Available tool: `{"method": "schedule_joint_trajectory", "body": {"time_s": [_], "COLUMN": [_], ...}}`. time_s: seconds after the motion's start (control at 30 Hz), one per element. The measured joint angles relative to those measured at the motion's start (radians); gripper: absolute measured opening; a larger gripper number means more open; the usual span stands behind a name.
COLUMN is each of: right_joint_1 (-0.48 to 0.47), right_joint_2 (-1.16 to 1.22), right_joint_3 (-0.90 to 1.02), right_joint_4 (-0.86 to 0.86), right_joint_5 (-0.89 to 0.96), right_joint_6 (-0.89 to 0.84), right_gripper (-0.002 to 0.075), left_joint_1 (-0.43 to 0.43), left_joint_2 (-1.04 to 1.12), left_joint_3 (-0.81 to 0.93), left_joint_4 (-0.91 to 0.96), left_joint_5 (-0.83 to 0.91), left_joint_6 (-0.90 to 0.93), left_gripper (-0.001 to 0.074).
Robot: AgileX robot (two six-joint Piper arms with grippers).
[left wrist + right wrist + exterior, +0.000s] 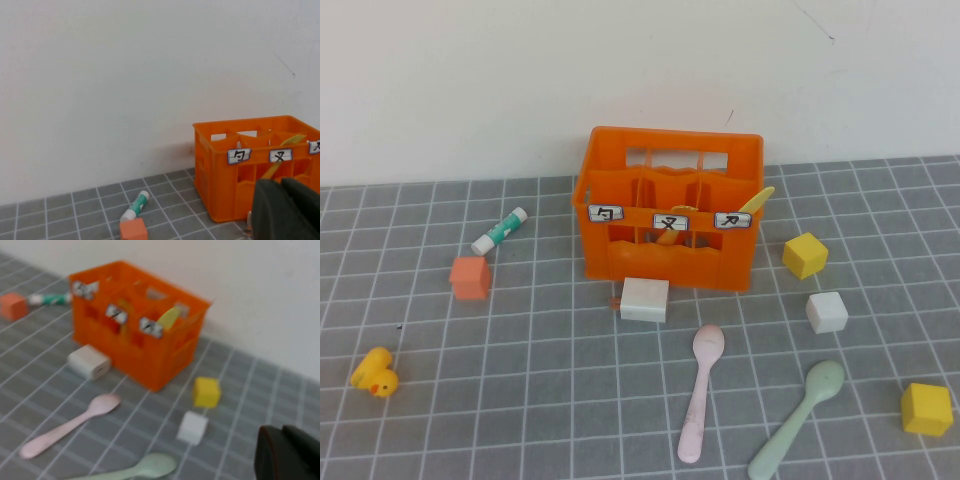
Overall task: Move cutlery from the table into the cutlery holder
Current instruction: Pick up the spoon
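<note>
We are looking at two spoons lying on the table [440, 400], near the front: the pale pink spoon [701, 391] in the middle and the pale mint-green spoon [799, 420] just to its right. Both are well apart from the cutlery holder [670, 215], which is standing at the far centre. A yellow knife [756, 200] is sticking out of its right compartment and a yellow fork [669, 232] is showing in the middle one.

We are judging the main risk to be a flat, thin handle slipping from a pinch, or a spoon being dropped into the wrong labelled compartment. The white block [645, 299] is sitting right against the holder's near side, and an approaching arm could knock it.

The left gripper [284, 210] and the right gripper [287, 454] are showing only in their own wrist views. Both have their fingers pressed together and are holding nothing, hanging above the table and touching nothing.
</note>
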Motion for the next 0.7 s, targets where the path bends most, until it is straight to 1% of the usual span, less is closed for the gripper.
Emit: {"method": "schedule_joint_trajectory", "body": {"time_s": [0.2,0.33,0.43,0.5,0.6,0.7], "right_joint_1": [0.000,0.000,0.005,0.032,0.106,0.184], "right_joint_2": [0.284,0.494,0.649,0.766,0.897,0.968], "right_joint_3": [-0.191,-0.243,-0.250,-0.252,-0.252,-0.254], "right_joint_4": [-0.002,-0.002,-0.004,-0.006,-0.006,-0.006], "right_joint_5": [0.206,0.250,0.240,0.211,0.141,0.078], "right_joint_6": [0.027,0.022,-0.003,-0.013,-0.011,0.012], "right_gripper": [-0.0002,-0.0002,-0.0002,-0.0002,-0.0002,-0.0002], "left_joint_1": [0.000,0.000,0.000,0.000,0.000,0.000], "left_joint_2": [0.029,0.072,0.109,0.130,0.147,0.149], "left_joint_3": [0.000,-0.009,-0.038,-0.052,-0.057,-0.058], "left_joint_4": [-0.023,-0.078,-0.106,-0.120,-0.143,-0.153], "left_joint_5": [0.004,0.058,0.117,0.136,0.152,0.159], "left_joint_6": [-0.004,-0.004,-0.004,-0.004,-0.004,-0.004], "left_gripper": [0.0000,0.0000,0.0000,0.0000,0.0000,0.0000]}}
